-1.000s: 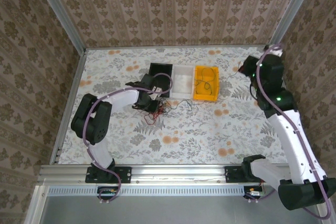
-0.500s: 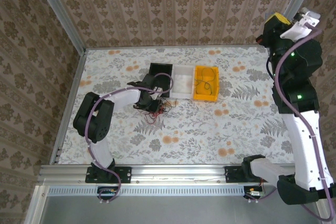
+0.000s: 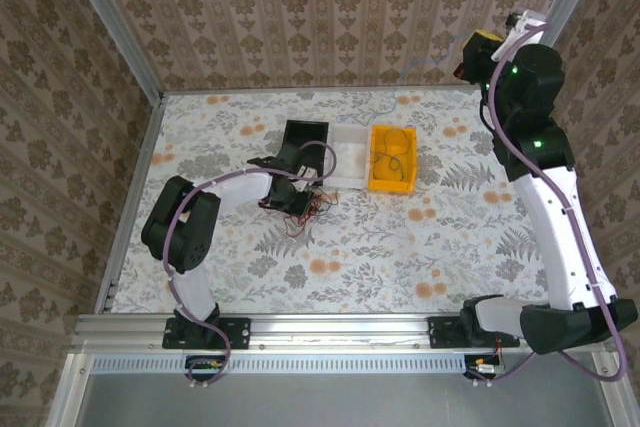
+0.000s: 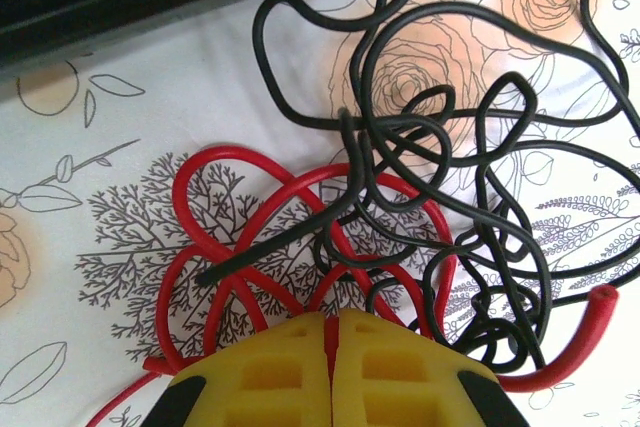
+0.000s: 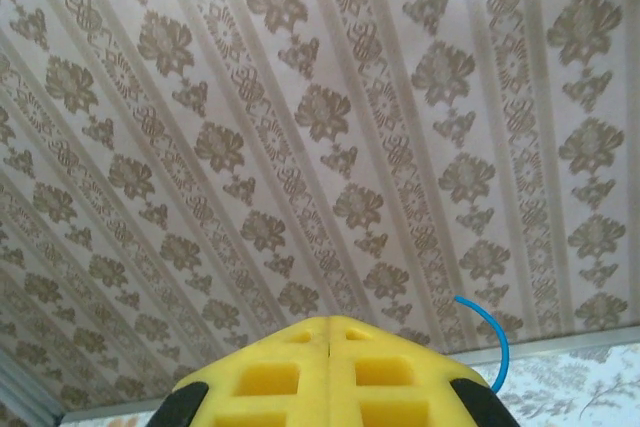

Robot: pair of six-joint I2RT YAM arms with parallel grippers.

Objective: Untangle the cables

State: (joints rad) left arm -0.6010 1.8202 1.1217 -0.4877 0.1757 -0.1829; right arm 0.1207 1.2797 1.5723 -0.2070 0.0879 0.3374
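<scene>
right gripper (image 5: 330,325) higher; three bins (image 3: 348,159), tangled cables (image 4: 352,162)

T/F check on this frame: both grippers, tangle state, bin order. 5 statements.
1. The left gripper is shut, with the red cable in the seam of its fingers. True.
2. The red cable and the black cable lie apart. False: in the left wrist view they are looped through each other.
3. The right gripper is raised and faces the back wall. True.
4. The right gripper is open. False: its fingers meet with no gap.
5. The orange bin is in the middle of the row. False: the white bin is in the middle, the orange bin at the right end and the black bin at the left end.
</scene>
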